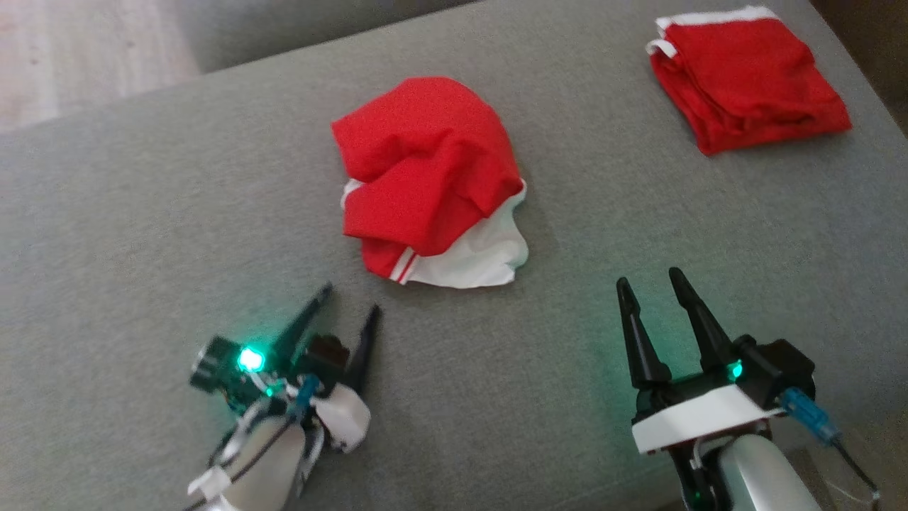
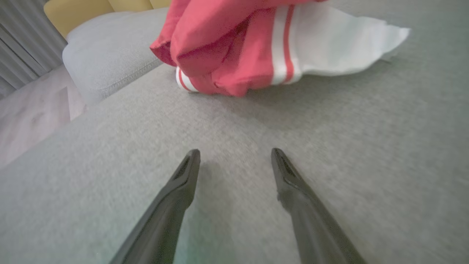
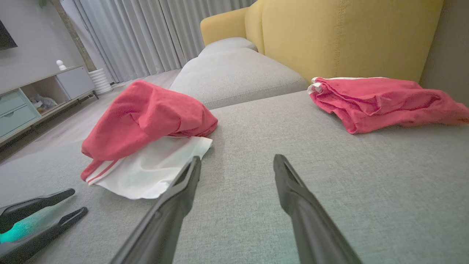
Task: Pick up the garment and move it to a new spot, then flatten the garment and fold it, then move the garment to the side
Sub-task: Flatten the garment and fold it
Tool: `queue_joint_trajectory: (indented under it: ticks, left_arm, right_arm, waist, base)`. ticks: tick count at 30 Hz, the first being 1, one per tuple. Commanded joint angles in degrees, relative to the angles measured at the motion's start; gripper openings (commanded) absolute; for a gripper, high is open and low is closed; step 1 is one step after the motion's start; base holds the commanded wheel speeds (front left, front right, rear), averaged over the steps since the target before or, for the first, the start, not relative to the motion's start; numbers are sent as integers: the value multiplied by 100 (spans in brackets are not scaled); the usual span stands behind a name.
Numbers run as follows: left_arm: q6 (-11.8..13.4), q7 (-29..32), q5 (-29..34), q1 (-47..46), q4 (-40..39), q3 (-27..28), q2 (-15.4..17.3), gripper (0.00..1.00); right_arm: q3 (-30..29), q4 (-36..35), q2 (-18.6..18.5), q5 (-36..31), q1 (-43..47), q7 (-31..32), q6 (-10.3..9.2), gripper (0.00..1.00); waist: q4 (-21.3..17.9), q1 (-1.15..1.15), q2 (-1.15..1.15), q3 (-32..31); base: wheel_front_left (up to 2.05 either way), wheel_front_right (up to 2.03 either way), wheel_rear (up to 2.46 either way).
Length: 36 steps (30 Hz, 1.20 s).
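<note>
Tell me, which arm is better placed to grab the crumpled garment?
Left, probably: the left gripper, open, points at the striped hem of the crumpled garment close ahead; the right gripper stands farther off.

A: garment (image 1: 433,177) finish?
B: thin cloth, matt, creased. sofa seat (image 1: 142,234): coarse woven fabric, matt.
A: left gripper (image 1: 352,297), right gripper (image 1: 648,277)?
B: dark, smooth, matt, plastic-looking.

Red-and-white striped garment (image 1: 433,184), grey sofa (image 1: 142,234)
</note>
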Motion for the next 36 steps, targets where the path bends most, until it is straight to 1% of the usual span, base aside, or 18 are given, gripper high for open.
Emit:
queue_joint_trajectory:
  ticks: [1,4,7,11,12,13,16,20,23,26,28,29,33,36]
  left_arm:
    - [113,14,49,-221,41,177,181,100]
    - [314,8,82,-432,135,196,251,100]
    - [315,7,67,-510,-105,129,322,100]
    - [287,6,66,-494,-643,-51,424,100]
    - [255,6,32,-474,-789,-93,423,14]
    - [197,6,-1,-453,-904,-146,420,0]
    - [-7,6,-96,-450,-1307,-331,373,0]
    - [-336,5,-237,-618,-1967,-603,209,0]
    - [-630,5,-363,-1040,-2366,-734,95,0]
    - [-853,5,-577,-1752,-2495,-697,23,0]
    - [-943,25,-704,-2344,-2482,-615,17,0]
    - [-943,25,-704,-2344,-2482,-615,17,0]
    - [-1027,154,-1149,-3460,-2459,-259,27,0]
    - [-1050,277,-1487,-3994,-2389,34,147,0]
  right_arm:
    - [141,-200,-15,54,-195,-22,-4,100]
    - [162,-202,-15,98,-242,-22,-4,100]
    - [165,-194,-15,138,-269,-22,-4,100]
    - [192,-181,-15,180,-299,-22,-4,100]
    - [193,-173,-15,184,-300,-22,-4,100]
    - [192,-163,-15,188,-300,-22,-4,100]
    - [178,-143,-15,196,-296,-22,-4,100]
    - [132,-143,-15,201,-262,-22,-4,100]
    - [120,-142,-15,209,-243,-22,-4,100]
    - [172,-132,-15,229,-234,-22,-4,100]
    - [216,-118,-15,242,-219,-22,-4,100]
    - [216,-118,-15,242,-219,-22,-4,100]
    - [209,-116,-15,255,-159,-22,-4,100]
    - [189,-135,-15,273,-138,-22,-4,100]
  waist:
    - [-163,0,0,158]
    - [-264,0,0,225]
    - [-340,0,0,266]
    - [-423,0,0,286]
    - [-437,0,0,282]
    - [-452,0,0,275]
    - [-489,0,0,236]
    - [-508,0,0,129]
    - [-493,0,0,17]
    - [-492,0,0,-115]
    - [-505,0,0,-212]
    - [-505,0,0,-212]
    - [-466,0,0,-338]
    - [-379,0,0,-364]
  base:
    - [0,0,0]
    - [0,0,0]
    - [0,0,0]
    - [0,0,0]
    - [0,0,0]
    - [0,0,0]
    - [0,0,0]
    - [0,0,0]
    - [0,0,0]
    - [0,0,0]
    - [0,0,0]
    - [0,0,0]
    - [0,0,0]
    - [0,0,0]
